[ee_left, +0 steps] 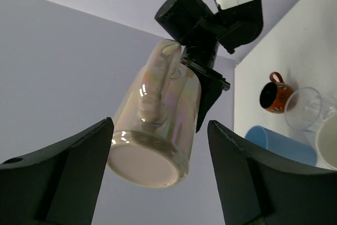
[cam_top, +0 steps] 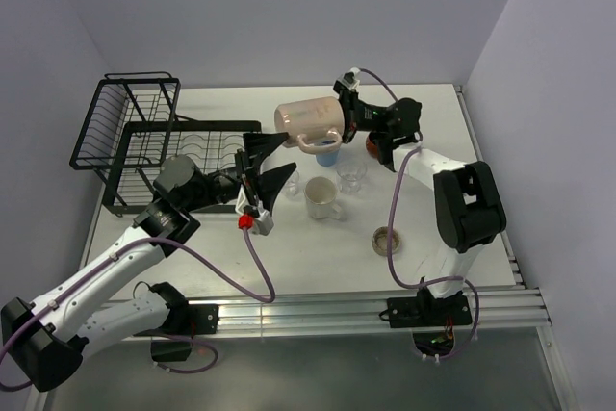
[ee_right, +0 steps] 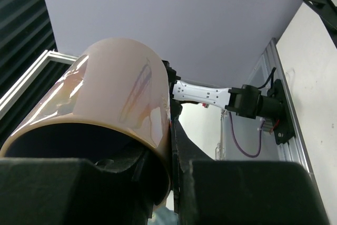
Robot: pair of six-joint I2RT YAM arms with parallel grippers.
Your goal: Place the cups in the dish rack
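My right gripper [cam_top: 348,120] is shut on the rim of the pinkish mug [cam_top: 306,120], one finger inside, and holds it on its side in the air. The mug fills much of the left half of the right wrist view [ee_right: 116,93]. My left gripper [cam_top: 274,163] is open just left of and below the mug's base. In the left wrist view the mug [ee_left: 158,125] hangs base-first between my open fingers [ee_left: 79,162], not touching them. The black wire dish rack [cam_top: 135,141] stands at the far left. On the table are the cream mug [cam_top: 322,199], blue tumbler [cam_top: 328,154], two clear glasses [cam_top: 352,172] [cam_top: 291,183], dark brown-orange cup [cam_top: 373,146] and low brownish cup [cam_top: 387,240].
The cups cluster mid-table under the raised mug. The left wrist view shows the dark cup [ee_left: 275,97], blue tumbler [ee_left: 276,143] and a clear glass [ee_left: 305,109] at the right. Walls close in behind and on both sides.
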